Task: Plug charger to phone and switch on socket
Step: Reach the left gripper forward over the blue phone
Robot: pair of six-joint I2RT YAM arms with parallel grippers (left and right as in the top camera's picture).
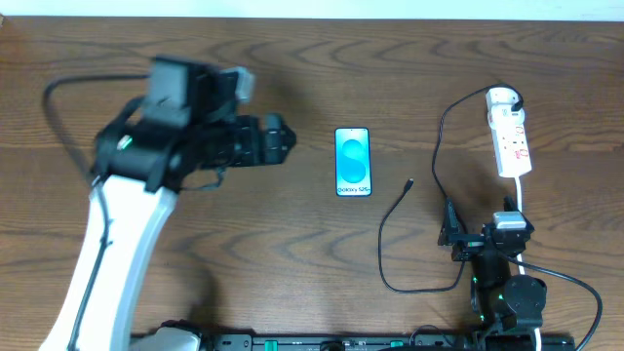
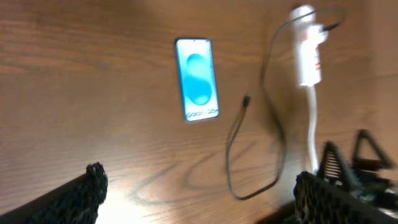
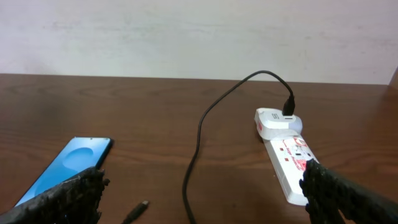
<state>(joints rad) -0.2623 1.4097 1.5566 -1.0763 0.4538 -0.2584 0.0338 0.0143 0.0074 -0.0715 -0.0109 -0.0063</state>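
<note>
On table (image 1: 292, 68), charger (image 3: 199, 134) plugged in socket (image 1: 513, 148), its tip beside phone (image 1: 352, 162).

The charger (image 3: 199, 134) is plugged into the socket (image 3: 292, 163), the phone (image 3: 65, 167) apart

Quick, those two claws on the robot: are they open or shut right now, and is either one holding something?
Left black two-finger gripper: open, holding nothing.
Right black two-finger gripper: open, holding nothing.

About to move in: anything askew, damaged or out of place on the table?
Nothing stands out. The slim cyan-screened phone lies flat, the thin black charger cable loops loose beside it, and the white power strip looks intact.
</note>
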